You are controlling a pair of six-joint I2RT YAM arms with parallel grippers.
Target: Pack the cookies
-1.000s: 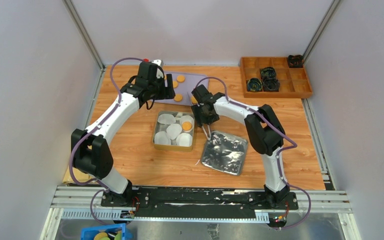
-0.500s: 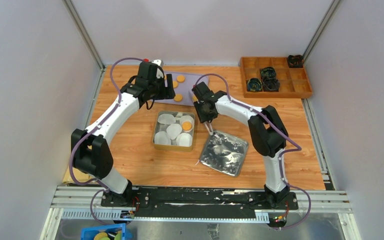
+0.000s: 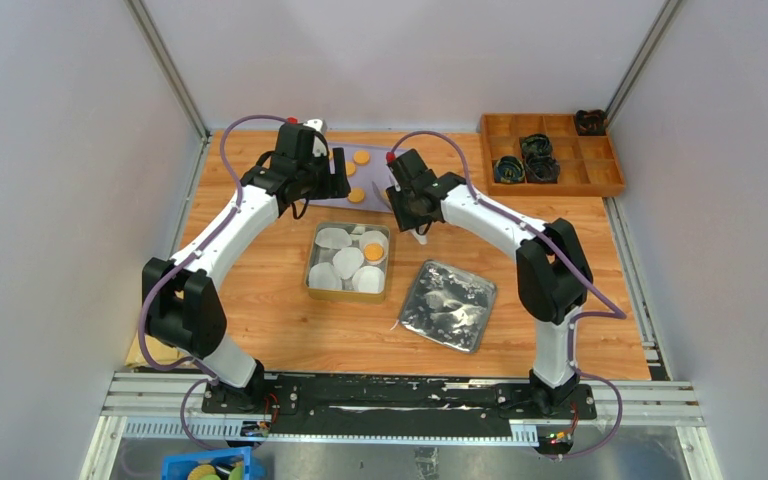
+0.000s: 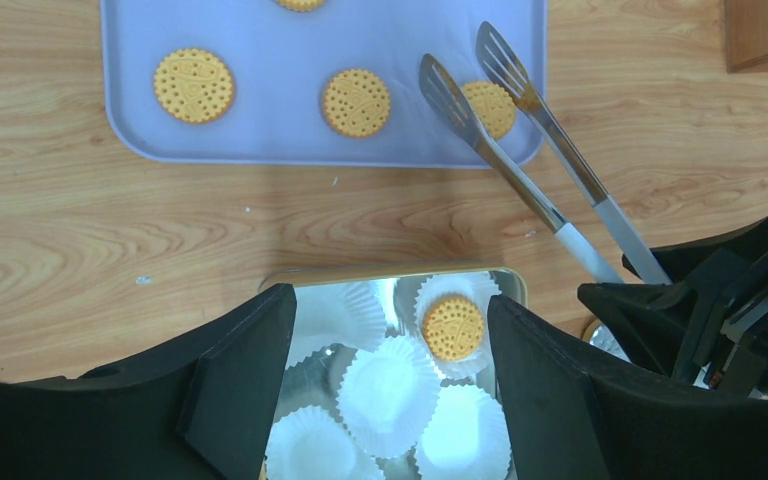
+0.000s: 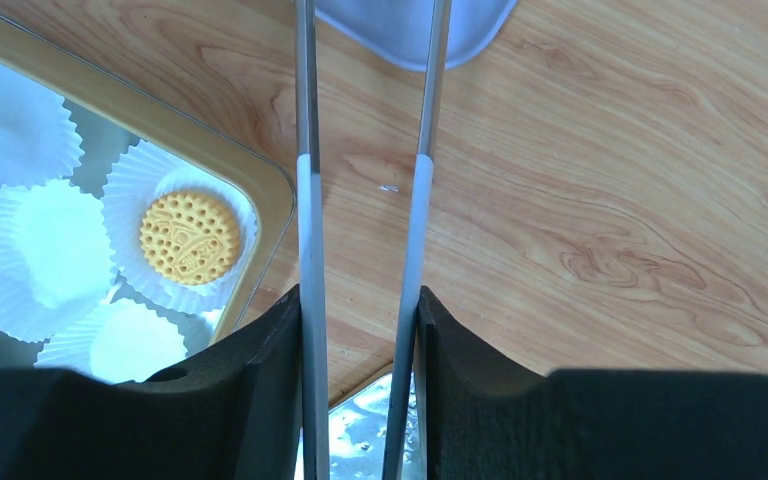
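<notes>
Several cookies [image 4: 356, 102] lie on a lavender tray [image 4: 260, 140], which also shows in the top view [image 3: 385, 160]. One cookie [image 4: 453, 327] sits in a white paper liner in the metal tin [image 3: 312, 262]; it also shows in the right wrist view [image 5: 189, 237]. My right gripper [image 5: 360, 385] is shut on metal tongs [image 5: 305, 200]. The tongs' open tips [image 4: 442, 82] reach over the tray's near right corner, either side of a cookie [image 4: 490, 108]. My left gripper [image 4: 390, 390] is open and empty, held above the tin's far edge.
The tin's silver lid [image 3: 447, 303] lies right of the tin. A wooden compartment box [image 3: 550, 152] with dark items stands at the back right. Several empty white liners [image 4: 390, 385] fill the tin. A blue bin [image 3: 205, 467] sits below the table's front edge.
My right gripper has risen, lifting the tongs. The left arm has not moved.
</notes>
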